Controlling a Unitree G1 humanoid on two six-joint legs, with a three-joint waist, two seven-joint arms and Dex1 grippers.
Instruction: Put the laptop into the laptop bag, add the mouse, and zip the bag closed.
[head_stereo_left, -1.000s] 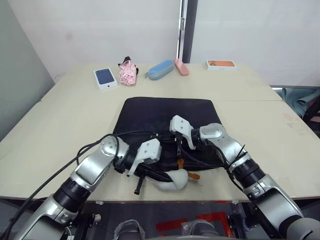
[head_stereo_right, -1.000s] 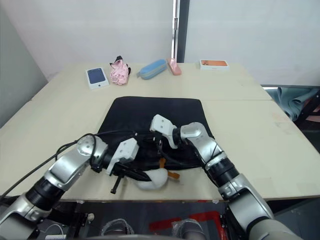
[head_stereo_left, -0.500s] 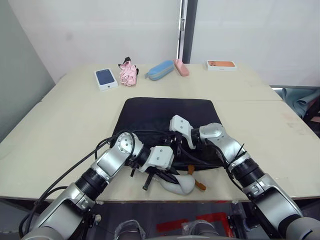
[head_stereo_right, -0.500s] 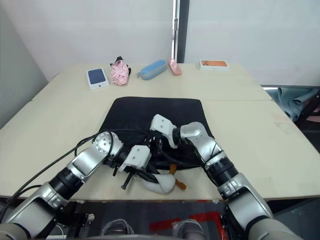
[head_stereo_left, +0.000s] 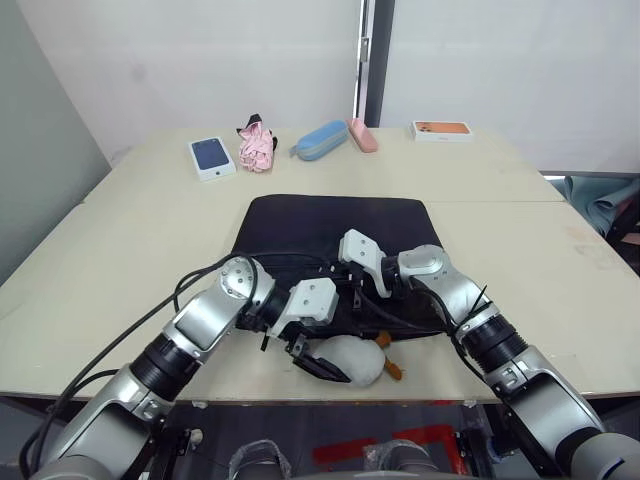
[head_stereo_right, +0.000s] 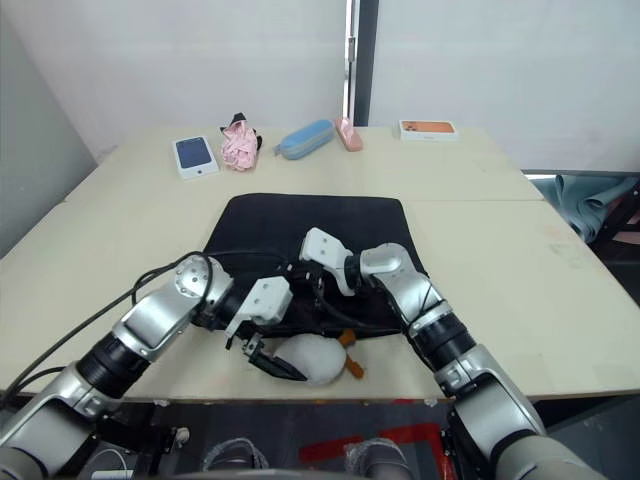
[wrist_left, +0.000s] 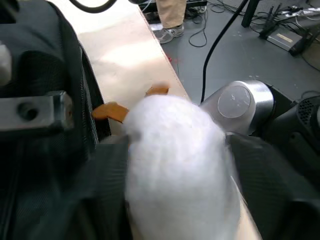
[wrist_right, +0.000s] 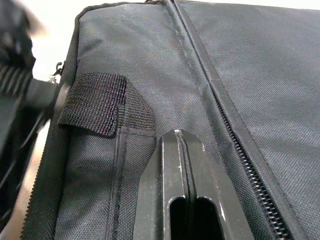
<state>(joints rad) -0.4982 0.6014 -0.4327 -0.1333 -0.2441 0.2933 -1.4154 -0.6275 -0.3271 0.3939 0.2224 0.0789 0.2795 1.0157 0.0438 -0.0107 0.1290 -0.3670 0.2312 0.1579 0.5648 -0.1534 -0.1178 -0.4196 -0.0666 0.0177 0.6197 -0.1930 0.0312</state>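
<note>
The black laptop bag (head_stereo_left: 330, 225) lies flat in the middle of the table, its zipper (wrist_right: 240, 145) running across the fabric. The laptop and the mouse are out of view. At the bag's near edge lies a round white lump with two orange feet (head_stereo_left: 355, 358). My left gripper (head_stereo_left: 318, 362) is open, and in the left wrist view its fingers (wrist_left: 272, 185) stand on either side of the lump (wrist_left: 175, 160). My right gripper (wrist_right: 181, 142) is shut with nothing between its fingers, its tips on the bag's front fabric beside a strap tab (wrist_right: 100, 102).
Along the table's far side sit a box with a blue phone picture (head_stereo_left: 211, 157), a pink bundle (head_stereo_left: 257, 146), a blue case (head_stereo_left: 321, 139), a pink case (head_stereo_left: 362, 134) and an orange-topped box (head_stereo_left: 442, 130). The table's front edge (head_stereo_left: 420, 400) runs just past the lump.
My left gripper has gone from shut to open and now stands around the white lump, which has shifted slightly right. The right arm has not moved.
</note>
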